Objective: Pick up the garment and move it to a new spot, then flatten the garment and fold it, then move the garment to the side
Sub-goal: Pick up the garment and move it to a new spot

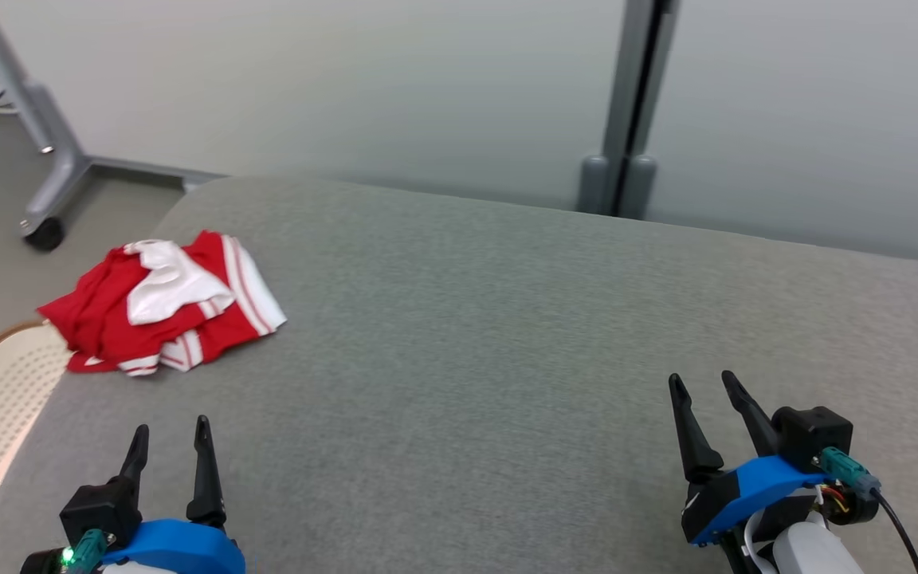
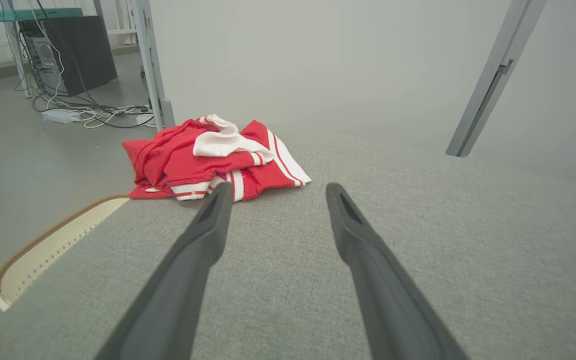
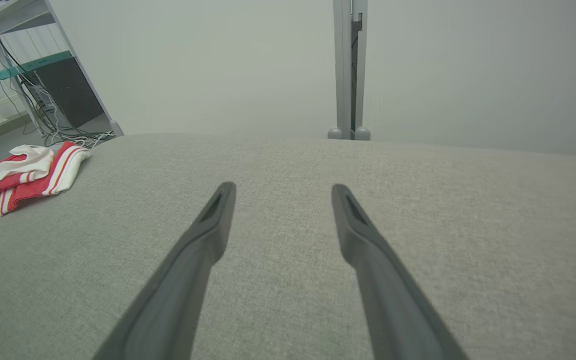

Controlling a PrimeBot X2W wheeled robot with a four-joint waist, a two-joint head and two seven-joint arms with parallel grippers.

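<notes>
At the near edge of the grey counter (image 1: 467,343), the left pincer (image 1: 171,426) and the right pincer (image 1: 701,377) each stand with fingers apart, gripping nothing, tips pointing away from the robot. Farther out, the red-and-white garment (image 1: 160,303) lies crumpled by the counter's far left corner, ahead of the left pincer and not touching it, and well apart from the right pincer. Beyond the counter, a grey post (image 1: 626,104) stands against the wall.
</notes>
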